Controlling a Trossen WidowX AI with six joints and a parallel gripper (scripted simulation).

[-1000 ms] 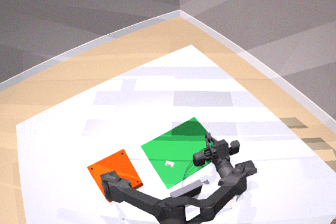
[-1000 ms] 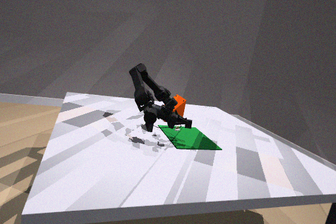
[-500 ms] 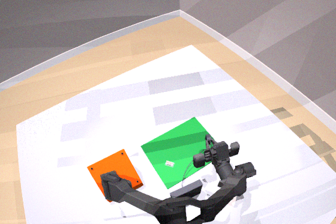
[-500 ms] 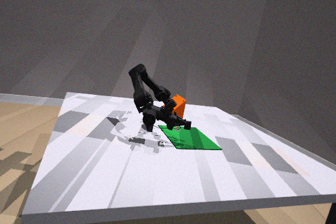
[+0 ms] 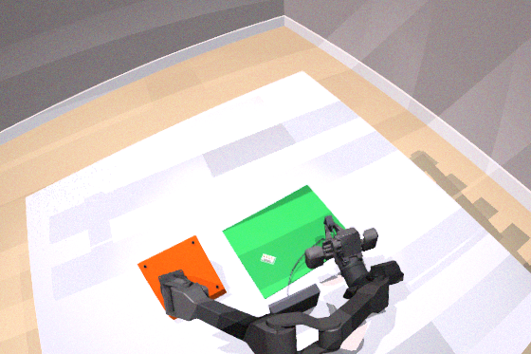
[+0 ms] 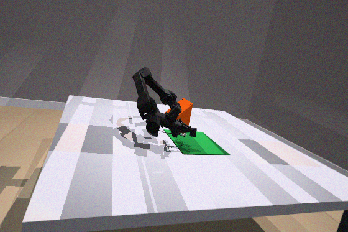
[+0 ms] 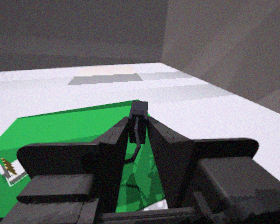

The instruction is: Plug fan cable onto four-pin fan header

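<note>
My gripper [image 5: 329,224] [image 6: 193,131] [image 7: 137,120] is shut on the dark plug [image 7: 139,108], which sticks out past the fingertips in the wrist view. The thin dark cable [image 5: 291,272] [image 7: 138,142] hangs back from it between the fingers and arcs to the board's near side. The green board [image 5: 265,235] [image 6: 211,145] [image 7: 56,131] lies flat. The white fan header [image 5: 267,258] stands on it, left of my gripper; its gold pins show at the left in the wrist view [image 7: 10,169]. The plug is held above the board's right part, apart from the header. Its underside is hidden.
An orange block [image 5: 175,256] [image 6: 186,112] with dark holes stands left of the board in the top view, partly covered by the arm. A dark grey bar [image 5: 295,301] shows at the board's near edge. The white table [image 5: 156,193] [image 6: 199,182] carries patchy shadows.
</note>
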